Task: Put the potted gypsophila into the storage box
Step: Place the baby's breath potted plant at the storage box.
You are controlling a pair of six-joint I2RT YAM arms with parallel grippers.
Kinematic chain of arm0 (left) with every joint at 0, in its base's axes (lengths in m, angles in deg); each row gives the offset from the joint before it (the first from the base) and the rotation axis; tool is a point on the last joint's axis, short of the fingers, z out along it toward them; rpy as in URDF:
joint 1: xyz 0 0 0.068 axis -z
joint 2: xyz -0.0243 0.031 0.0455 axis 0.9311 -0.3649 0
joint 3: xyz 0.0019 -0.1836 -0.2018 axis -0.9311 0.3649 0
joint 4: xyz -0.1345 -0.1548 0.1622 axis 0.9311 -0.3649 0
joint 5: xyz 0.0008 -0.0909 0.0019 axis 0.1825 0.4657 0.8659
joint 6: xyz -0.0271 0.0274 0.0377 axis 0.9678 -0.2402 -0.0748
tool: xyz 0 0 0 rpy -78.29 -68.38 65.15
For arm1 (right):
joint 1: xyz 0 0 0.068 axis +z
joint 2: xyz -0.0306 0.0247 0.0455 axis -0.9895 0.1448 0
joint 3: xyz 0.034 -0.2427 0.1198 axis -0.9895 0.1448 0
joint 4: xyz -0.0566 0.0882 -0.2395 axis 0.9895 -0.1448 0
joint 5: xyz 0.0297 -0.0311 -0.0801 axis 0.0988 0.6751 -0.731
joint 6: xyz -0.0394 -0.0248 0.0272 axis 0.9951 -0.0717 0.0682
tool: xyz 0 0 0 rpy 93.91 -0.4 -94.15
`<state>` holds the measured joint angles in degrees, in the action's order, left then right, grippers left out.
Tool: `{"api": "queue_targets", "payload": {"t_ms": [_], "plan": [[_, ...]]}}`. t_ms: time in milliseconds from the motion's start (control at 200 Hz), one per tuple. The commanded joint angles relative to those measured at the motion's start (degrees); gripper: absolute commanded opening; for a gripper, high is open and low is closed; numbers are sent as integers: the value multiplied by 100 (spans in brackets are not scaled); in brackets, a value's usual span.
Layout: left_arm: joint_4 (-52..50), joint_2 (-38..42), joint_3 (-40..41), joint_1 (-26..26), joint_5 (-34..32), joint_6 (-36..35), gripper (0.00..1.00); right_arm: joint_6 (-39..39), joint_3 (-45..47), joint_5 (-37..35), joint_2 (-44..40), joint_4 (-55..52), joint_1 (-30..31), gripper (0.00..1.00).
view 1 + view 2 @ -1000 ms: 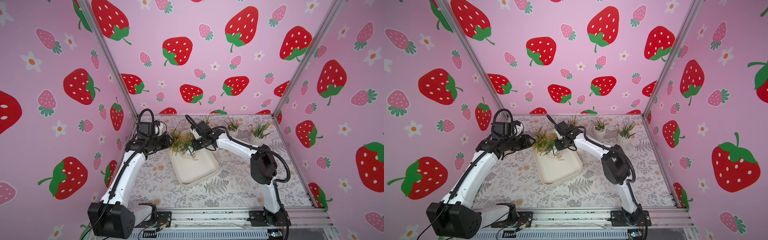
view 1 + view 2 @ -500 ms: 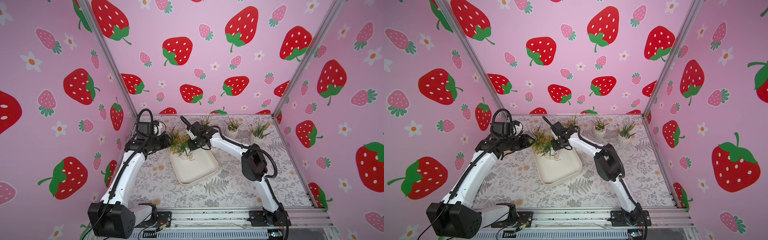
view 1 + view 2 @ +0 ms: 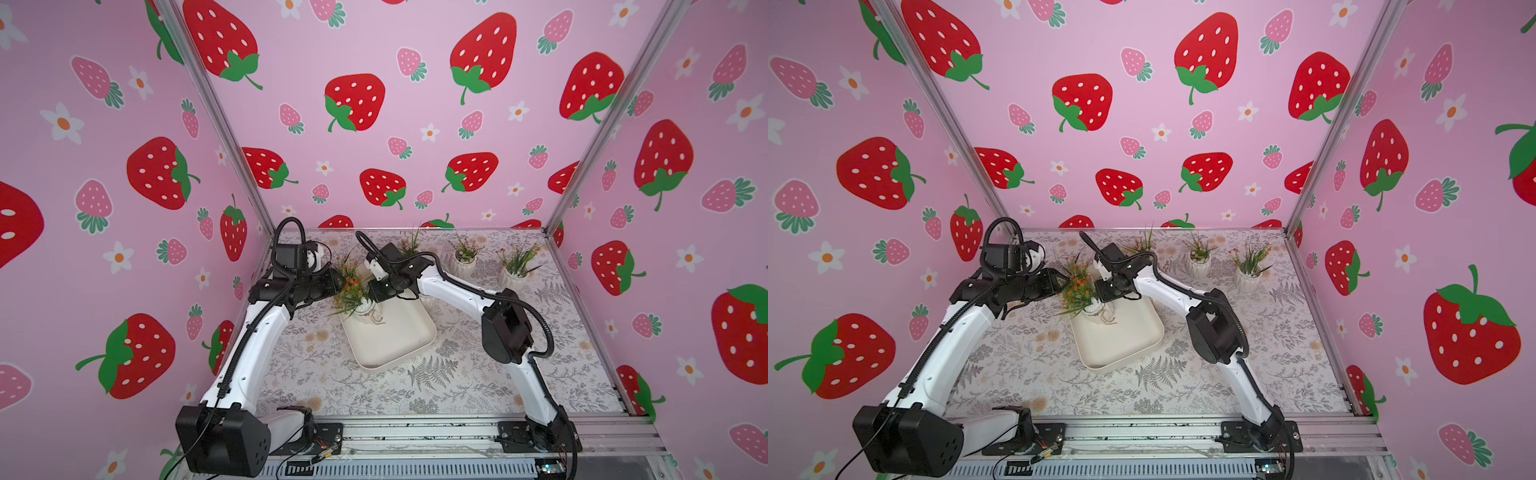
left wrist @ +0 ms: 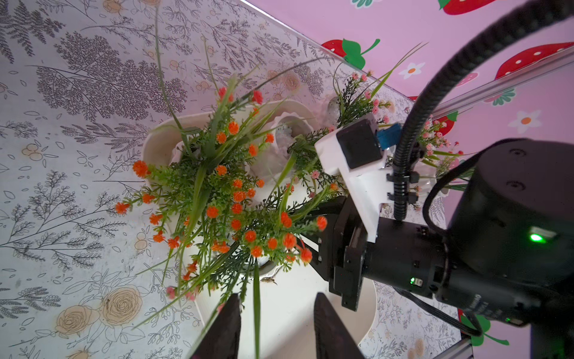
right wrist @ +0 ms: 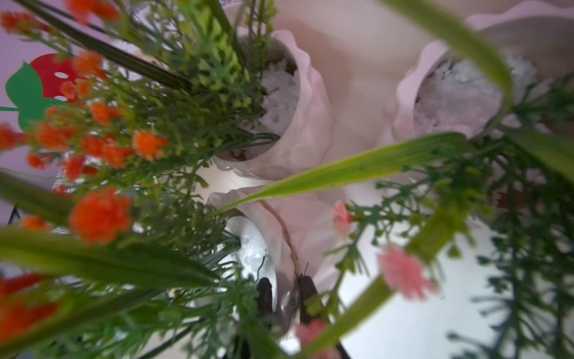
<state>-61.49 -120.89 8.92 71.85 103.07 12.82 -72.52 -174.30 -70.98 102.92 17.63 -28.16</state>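
**Task status**

The storage box point(image 3: 395, 340) lies at the middle of the surface point(image 3: 457, 374), between the two arms. The twine-tied pot point(image 3: 366, 311), white and carrying orange flowers, leans over to the left in the far left part of the box. It appears to rest on the box floor.

In the right wrist view, a second pot point(image 5: 313, 130) and a third pot point(image 5: 403, 105) also stand inside the box, beside it.

A pink-flowered pot point(image 3: 462, 266) and a grassy pot point(image 3: 512, 277) stand on the surface near the back wall, well apart from the box. More foliage point(image 3: 410, 243) shows behind the right arm, but its pot is hidden.

Judgement: this placement is nearly complete. Release and withdrawal remain. The pots at the back then follow, if the task covers them.

**Jaw state**

- Right gripper point(image 5: 285, 295): the jaws stand at a narrow gap, one on each side of the rim of the twine-tied pot. The view is blurred, so it cannot be told whether they press the rim or stand just clear of it.
- Left gripper point(image 4: 276, 329): the jaws stand partly apart and hold nothing. Only a grass blade passes between them. The gripper hovers beside the orange flowers at the left side of the box.

**Changes from the earlier frames**

- The elbow of the right arm has swung toward the left.
- The right gripper and the twine-tied pot now sit further left and slightly lower, down in the box.
- The left arm, the storage box and the two pots at the back show no change of position.
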Motion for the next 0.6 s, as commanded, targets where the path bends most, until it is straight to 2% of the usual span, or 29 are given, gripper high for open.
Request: {"api": "queue_targets", "payload": {"t_ms": [0,280,595], "plan": [[5,78,-169,-28,111,71,41,-136,-157,327,-77,126,72,23],[47,143,-148,-33,116,89,42,-152,64,314,-296,153,72,24],[43,159,-144,-38,104,86,42,-280,184,918,-126,156,71,24]]}}
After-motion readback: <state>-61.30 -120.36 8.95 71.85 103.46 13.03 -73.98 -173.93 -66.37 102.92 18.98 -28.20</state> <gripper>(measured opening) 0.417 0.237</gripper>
